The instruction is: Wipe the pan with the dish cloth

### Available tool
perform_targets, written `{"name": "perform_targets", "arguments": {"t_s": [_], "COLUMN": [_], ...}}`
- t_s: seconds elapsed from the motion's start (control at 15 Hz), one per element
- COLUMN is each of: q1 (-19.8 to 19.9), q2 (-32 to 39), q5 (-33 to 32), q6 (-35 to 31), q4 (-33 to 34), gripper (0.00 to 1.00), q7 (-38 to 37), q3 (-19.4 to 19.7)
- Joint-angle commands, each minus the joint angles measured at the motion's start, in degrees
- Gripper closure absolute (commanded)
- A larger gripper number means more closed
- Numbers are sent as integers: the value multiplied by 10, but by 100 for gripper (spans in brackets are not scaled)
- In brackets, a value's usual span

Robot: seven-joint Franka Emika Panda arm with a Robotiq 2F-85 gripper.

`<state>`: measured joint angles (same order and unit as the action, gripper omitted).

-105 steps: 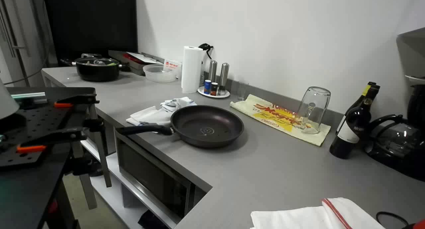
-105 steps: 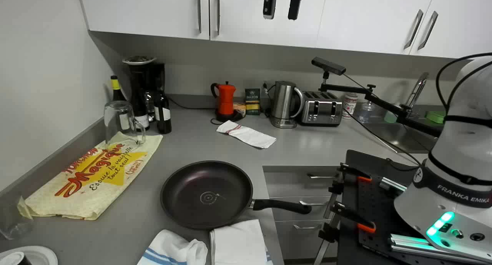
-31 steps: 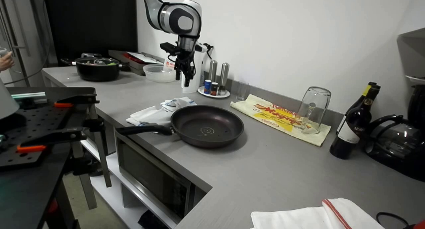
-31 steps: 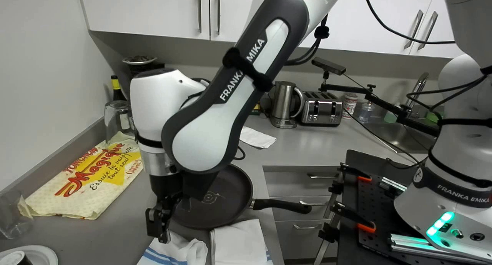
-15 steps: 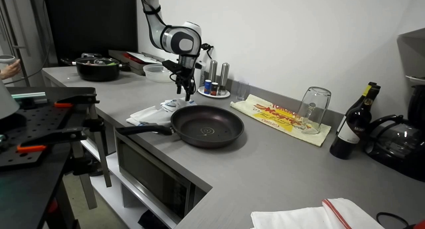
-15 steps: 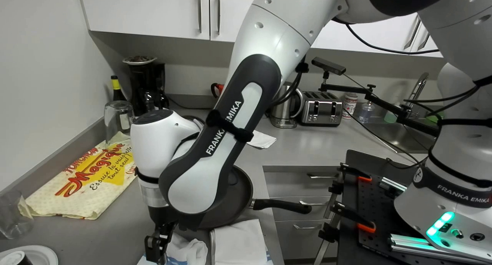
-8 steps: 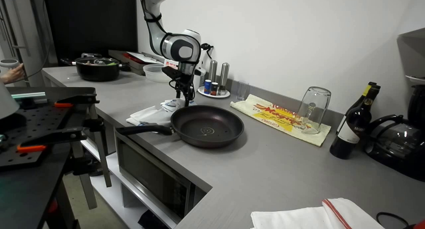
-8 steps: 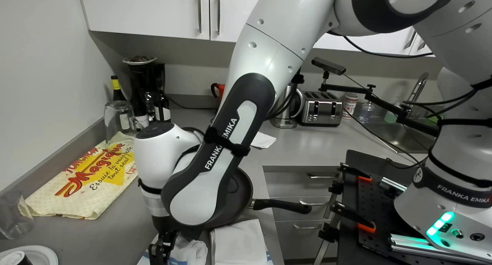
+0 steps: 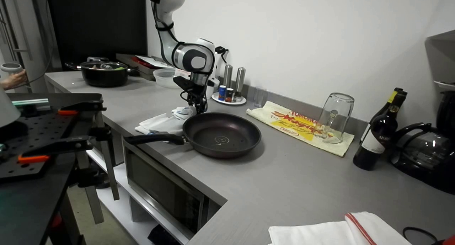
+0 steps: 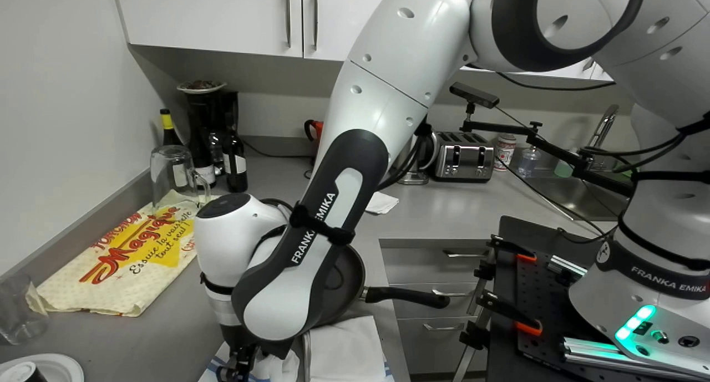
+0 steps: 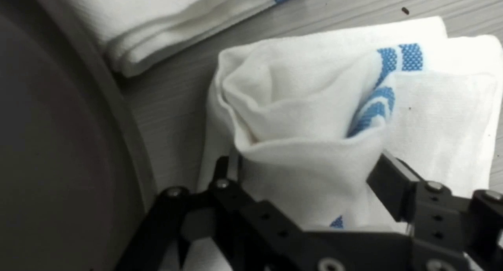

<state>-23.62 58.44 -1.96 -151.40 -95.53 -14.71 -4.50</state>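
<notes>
A crumpled white dish cloth with blue stripes (image 11: pixel 298 117) lies on the counter beside the pan. It also shows in both exterior views (image 9: pixel 183 111) (image 10: pixel 280 368), partly hidden by the gripper. My gripper (image 11: pixel 314 172) is open and low, its fingers wide apart on either side of the cloth's bunched part. In both exterior views the gripper (image 9: pixel 197 107) (image 10: pixel 236 368) points down at the cloth, just beside the pan's rim. The dark frying pan (image 9: pixel 222 134) sits upright on the counter. The arm covers much of the pan (image 10: pixel 344 282). Its rim fills the left of the wrist view (image 11: pixel 59 145).
A folded white cloth (image 11: pixel 165 15) lies next to the pan. A plate with shakers (image 9: pixel 233 102), a drinking glass (image 9: pixel 260 96) and a yellow printed towel (image 9: pixel 284 124) under an upturned jug (image 9: pixel 336 117) stand along the wall. A red-striped cloth (image 9: pixel 330 234) lies further off.
The arm has come into the scene and the gripper has lowered steadily down to the crumpled cloth. A hand holding a light grey object has appeared at the far left edge. The pan has not moved.
</notes>
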Motion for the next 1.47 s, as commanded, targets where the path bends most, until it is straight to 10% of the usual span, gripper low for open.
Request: {"name": "perform_targets", "arguments": {"t_s": [0.0,0.47,0.93,1.4], "q1": [1,15,50,72], "q2": [17,-2,-100,-237], "q5": [9,21,73,65], "q6": [10,33,104,132], "q4": [27,24,-4,-77], "gripper": [47,99,97,97], "q7": [-3,-1,2,-17], "q3": [-4,-14,-61,-17]}}
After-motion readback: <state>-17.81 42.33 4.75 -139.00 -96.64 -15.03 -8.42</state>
